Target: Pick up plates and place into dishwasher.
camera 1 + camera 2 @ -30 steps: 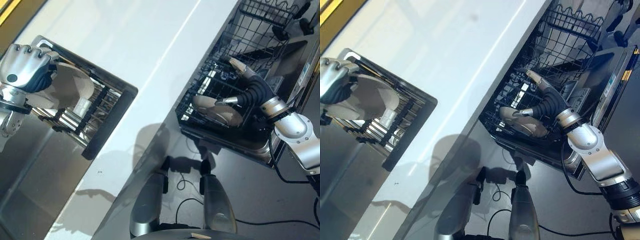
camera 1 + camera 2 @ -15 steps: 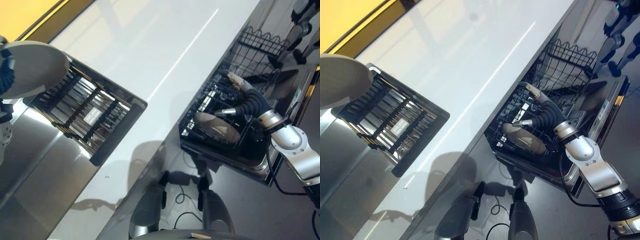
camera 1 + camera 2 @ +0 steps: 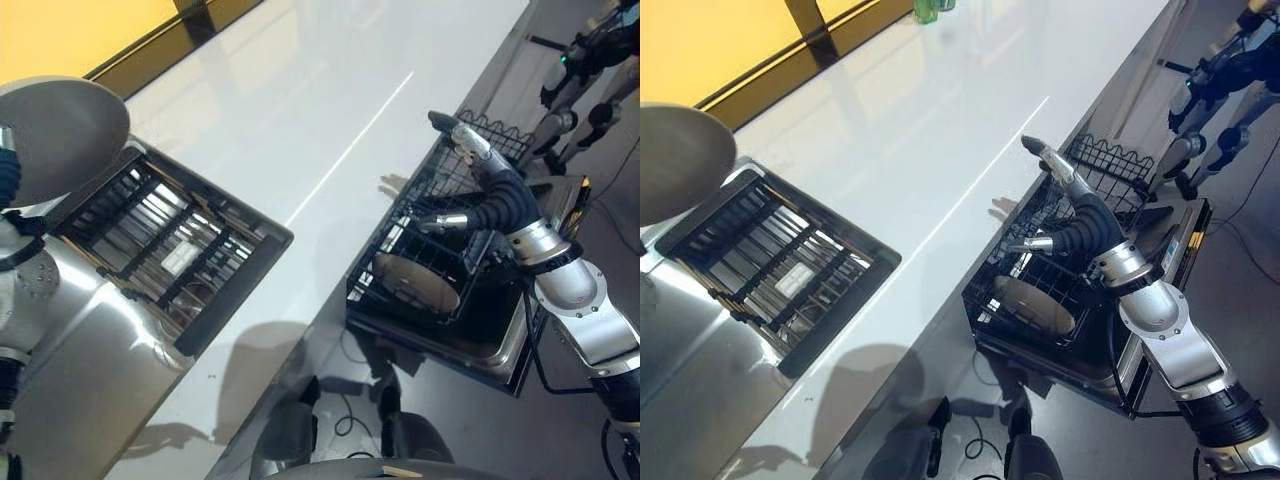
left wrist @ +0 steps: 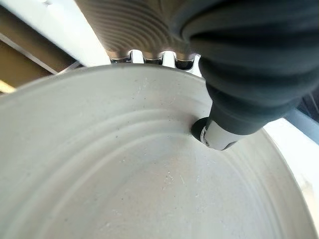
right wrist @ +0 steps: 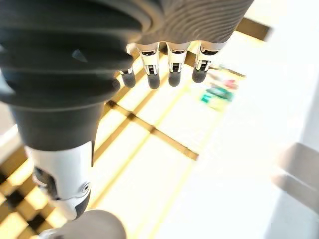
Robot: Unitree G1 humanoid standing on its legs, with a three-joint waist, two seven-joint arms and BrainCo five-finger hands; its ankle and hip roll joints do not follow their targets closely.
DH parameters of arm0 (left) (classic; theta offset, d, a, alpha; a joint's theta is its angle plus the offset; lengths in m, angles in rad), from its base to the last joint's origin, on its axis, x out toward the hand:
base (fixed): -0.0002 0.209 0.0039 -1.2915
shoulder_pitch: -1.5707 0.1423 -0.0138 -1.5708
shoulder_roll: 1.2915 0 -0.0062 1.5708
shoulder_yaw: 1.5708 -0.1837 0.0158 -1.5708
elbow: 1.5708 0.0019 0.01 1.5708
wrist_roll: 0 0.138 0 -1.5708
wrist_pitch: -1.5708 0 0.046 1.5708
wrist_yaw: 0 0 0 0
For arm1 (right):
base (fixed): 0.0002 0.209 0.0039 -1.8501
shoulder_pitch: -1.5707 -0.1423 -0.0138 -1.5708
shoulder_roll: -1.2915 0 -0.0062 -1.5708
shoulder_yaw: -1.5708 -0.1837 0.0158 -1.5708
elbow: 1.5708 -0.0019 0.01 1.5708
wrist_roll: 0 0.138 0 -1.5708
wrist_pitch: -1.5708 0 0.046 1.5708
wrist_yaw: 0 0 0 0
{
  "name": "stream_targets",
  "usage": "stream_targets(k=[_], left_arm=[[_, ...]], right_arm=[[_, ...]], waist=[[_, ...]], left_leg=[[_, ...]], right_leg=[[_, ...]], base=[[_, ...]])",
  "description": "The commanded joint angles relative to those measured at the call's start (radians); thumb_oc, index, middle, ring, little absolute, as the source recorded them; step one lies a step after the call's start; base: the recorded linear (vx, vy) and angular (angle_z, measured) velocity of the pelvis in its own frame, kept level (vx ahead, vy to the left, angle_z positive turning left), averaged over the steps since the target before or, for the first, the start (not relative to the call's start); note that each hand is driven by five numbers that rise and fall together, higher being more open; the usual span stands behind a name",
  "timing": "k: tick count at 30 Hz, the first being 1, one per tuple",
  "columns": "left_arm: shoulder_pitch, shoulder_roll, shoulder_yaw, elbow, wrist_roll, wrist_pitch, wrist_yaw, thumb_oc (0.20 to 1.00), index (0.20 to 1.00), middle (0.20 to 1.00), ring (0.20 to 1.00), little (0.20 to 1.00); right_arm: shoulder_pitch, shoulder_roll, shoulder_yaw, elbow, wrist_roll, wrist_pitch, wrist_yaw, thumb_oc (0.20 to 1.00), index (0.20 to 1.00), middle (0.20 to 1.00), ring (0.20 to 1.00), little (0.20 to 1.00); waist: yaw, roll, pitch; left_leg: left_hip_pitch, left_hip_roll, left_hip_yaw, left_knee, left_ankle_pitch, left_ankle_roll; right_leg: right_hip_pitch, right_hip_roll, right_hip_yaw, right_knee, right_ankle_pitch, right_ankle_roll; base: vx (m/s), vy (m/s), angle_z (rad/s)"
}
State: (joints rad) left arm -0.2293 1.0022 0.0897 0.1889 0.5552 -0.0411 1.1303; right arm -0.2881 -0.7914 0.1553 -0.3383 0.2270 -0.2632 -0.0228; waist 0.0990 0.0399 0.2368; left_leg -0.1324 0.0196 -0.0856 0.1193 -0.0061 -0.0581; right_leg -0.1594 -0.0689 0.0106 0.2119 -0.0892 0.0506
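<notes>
Plates are what we are moving, and we take the dishwasher rack (image 3: 440,255) as our landmark; the white bench (image 3: 300,120) runs alongside it, and the dark drying rack (image 3: 165,240) sits sunk in the bench well apart from the dishwasher rack; one plate (image 3: 55,135) is up in our left hand (image 4: 219,134), well away from the dishwasher rack and just above the drying rack's far end; a second plate (image 3: 415,283) lies tilted inside the dishwasher rack, against its near wall.

The step in hand, as we judge it, is passing the lifted plate from our left hand to our right hand; to do it well we should keep the plate clear of the drying rack's bars, bring it to the right hand without tipping it out of the pinch, and only then aim for a free slot beside the plate already in the dishwasher rack, not on top of it; the right hand ought to have hold of the plate before the left lets go.

Our left hand pinches the plate's rim, thumb pressed on the inner face, fingers (image 4: 149,56) hooked over the edge; our right hand (image 3: 490,190) hangs above the dishwasher rack, fingers straight and spread, thumb apart, holding nothing.
</notes>
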Motion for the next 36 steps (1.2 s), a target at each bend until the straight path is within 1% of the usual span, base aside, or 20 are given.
stream_targets(k=[1,3,6,7,10,14,16,19,21,22,25,26,28,32,34,36], left_arm=[[-0.097,0.009,-0.056,-0.099,0.000,-0.065,-0.057,0.200,0.200,0.200,0.200,0.200],[-0.111,-0.034,-0.089,-0.159,0.002,-0.091,-0.099,0.200,0.200,0.200,0.200,0.200],[-0.122,-0.094,-0.127,-0.241,-0.025,-0.114,-0.151,0.200,0.200,0.200,0.200,0.200],[-0.125,-0.134,-0.146,-0.276,-0.023,-0.132,-0.172,0.200,0.200,0.200,0.200,0.200],[-0.113,-0.218,-0.181,-0.376,-0.028,-0.170,-0.237,0.200,0.200,0.200,0.200,0.200],[-0.103,-0.291,-0.226,-0.462,-0.045,-0.231,-0.309,0.200,0.200,0.200,0.200,0.200],[-0.102,-0.310,-0.252,-0.496,-0.062,-0.246,-0.343,0.200,0.200,0.200,0.200,0.200],[-0.093,-0.325,-0.266,-0.542,-0.110,-0.292,-0.402,0.200,0.200,0.200,0.200,0.200],[-0.066,-0.325,-0.259,-0.582,-0.125,-0.333,-0.435,0.200,0.200,0.200,0.200,0.200],[-0.057,-0.326,-0.255,-0.601,-0.140,-0.344,-0.455,0.200,0.200,0.200,0.200,0.200],[-0.032,-0.322,-0.246,-0.630,-0.192,-0.394,-0.488,0.200,0.200,0.200,0.200,0.200],[-0.022,-0.322,-0.244,-0.645,-0.192,-0.419,-0.487,0.200,0.200,0.200,0.200,0.200],[-0.016,-0.325,-0.240,-0.655,-0.203,-0.436,-0.486,0.200,0.200,0.200,0.200,0.200],[-0.034,-0.331,-0.259,-0.652,-0.188,-0.425,-0.481,0.200,0.200,0.200,0.200,0.200],[-0.049,-0.327,-0.271,-0.644,-0.185,-0.422,-0.469,0.200,0.200,0.200,0.200,0.200],[-0.057,-0.332,-0.275,-0.636,-0.180,-0.438,-0.464,0.200,0.200,0.200,0.200,0.200]], right_arm=[[-0.077,0.048,0.029,-0.089,0.064,-0.044,0.003,1.000,1.000,1.000,1.000,1.000],[-0.111,0.075,0.071,-0.104,0.088,-0.003,-0.005,1.000,1.000,1.000,1.000,1.000],[-0.131,0.120,0.129,-0.121,0.102,0.035,-0.021,1.000,1.000,1.000,1.000,1.000],[-0.136,0.146,0.158,-0.129,0.092,0.054,-0.037,1.000,1.000,1.000,1.000,1.000],[-0.151,0.192,0.216,-0.150,0.085,0.099,-0.084,1.000,1.000,1.000,1.000,1.000],[-0.195,0.234,0.285,-0.145,0.059,0.140,-0.160,1.000,1.000,1.000,1.000,1.000],[-0.213,0.237,0.302,-0.149,0.063,0.146,-0.186,1.000,1.000,1.000,1.000,1.000],[-0.231,0.228,0.305,-0.161,0.027,0.148,-0.206,1.000,1.000,1.000,1.000,1.000],[-0.219,0.207,0.288,-0.169,0.016,0.145,-0.227,1.000,1.000,1.000,1.000,1.000],[-0.212,0.198,0.279,-0.170,0.013,0.141,-0.239,1.000,1.000,1.000,1.000,1.000],[-0.188,0.191,0.247,-0.176,0.010,0.123,-0.252,1.000,1.000,1.000,1.000,1.000],[-0.176,0.189,0.234,-0.177,0.009,0.110,-0.246,1.000,1.000,1.000,1.000,1.000],[-0.158,0.189,0.225,-0.180,0.011,0.094,-0.223,1.000,1.000,1.000,1.000,1.000],[-0.152,0.199,0.240,-0.181,0.065,0.085,-0.139,1.000,1.000,1.000,1.000,1.000],[-0.159,0.197,0.251,-0.174,0.156,0.097,-0.055,1.000,1.000,1.000,1.000,1.000],[-0.166,0.197,0.274,-0.170,0.384,0.123,0.140,1.000,1.000,1.000,1.000,1.000]], waist=[[0.024,-0.030,-0.104],[0.039,-0.034,-0.124],[0.063,-0.042,-0.144],[0.078,-0.047,-0.152],[0.113,-0.062,-0.160],[0.151,-0.076,-0.164],[0.164,-0.082,-0.165],[0.181,-0.089,-0.169],[0.190,-0.090,-0.169],[0.193,-0.091,-0.169],[0.195,-0.090,-0.173],[0.194,-0.089,-0.174],[0.191,-0.087,-0.178],[0.180,-0.083,-0.183],[0.177,-0.084,-0.185],[0.179,-0.091,-0.185]], left_leg=[[0.052,-0.038,-0.102,-0.086,-0.027,0.058],[0.074,-0.036,-0.115,-0.106,-0.022,0.057],[0.096,-0.040,-0.139,-0.133,-0.008,0.057],[0.103,-0.043,-0.151,-0.140,-0.005,0.057],[0.114,-0.052,-0.187,-0.139,-0.002,0.055],[0.128,-0.060,-0.224,-0.143,0.005,0.049],[0.131,-0.062,-0.237,-0.146,0.010,0.046],[0.132,-0.067,-0.253,-0.148,0.017,0.043],[0.133,-0.068,-0.259,-0.149,0.021,0.042],[0.133,-0.070,-0.264,-0.150,0.023,0.043],[0.134,-0.080,-0.277,-0.154,0.027,0.047],[0.136,-0.084,-0.281,-0.155,0.027,0.050],[0.139,-0.088,-0.287,-0.155,0.029,0.051],[0.145,-0.097,-0.293,-0.157,0.029,0.058],[0.148,-0.099,-0.296,-0.157,0.029,0.060],[0.150,-0.103,-0.303,-0.153,0.029,0.059]], right_leg=[[0.055,-0.068,-0.056,0.011,-0.029,0.061],[0.081,-0.065,-0.070,-0.001,-0.028,0.059],[0.113,-0.058,-0.090,-0.014,-0.025,0.057],[0.125,-0.056,-0.102,-0.017,-0.023,0.057],[0.150,-0.050,-0.133,-0.018,-0.020,0.054],[0.187,-0.039,-0.167,-0.037,-0.018,0.045],[0.203,-0.033,-0.179,-0.051,-0.015,0.042],[0.218,-0.029,-0.201,-0.064,-0.010,0.039],[0.226,-0.030,-0.213,-0.066,-0.003,0.040],[0.230,-0.029,-0.218,-0.068,-0.002,0.040],[0.233,-0.031,-0.226,-0.068,0.008,0.042],[0.233,-0.033,-0.228,-0.067,0.013,0.044],[0.236,-0.034,-0.229,-0.066,0.015,0.044],[0.235,-0.036,-0.226,-0.058,0.021,0.046],[0.236,-0.037,-0.228,-0.054,0.019,0.044],[0.240,-0.038,-0.233,-0.052,0.019,0.043]], base=[[0.00,-0.148,0.06],[-0.01,-0.138,0.14],[-0.02,-0.143,0.23],[-0.03,-0.156,0.28],[-0.03,-0.180,0.41],[-0.03,-0.147,0.43],[-0.03,-0.143,0.33],[-0.04,-0.111,0.26],[-0.05,-0.094,0.13],[-0.05,-0.081,0.12],[-0.06,-0.064,0.18],[-0.04,-0.043,0.14],[-0.03,-0.022,0.15],[-0.02,-0.002,0.07],[0.00,0.000,0.00],[0.00,-0.027,0.05]])
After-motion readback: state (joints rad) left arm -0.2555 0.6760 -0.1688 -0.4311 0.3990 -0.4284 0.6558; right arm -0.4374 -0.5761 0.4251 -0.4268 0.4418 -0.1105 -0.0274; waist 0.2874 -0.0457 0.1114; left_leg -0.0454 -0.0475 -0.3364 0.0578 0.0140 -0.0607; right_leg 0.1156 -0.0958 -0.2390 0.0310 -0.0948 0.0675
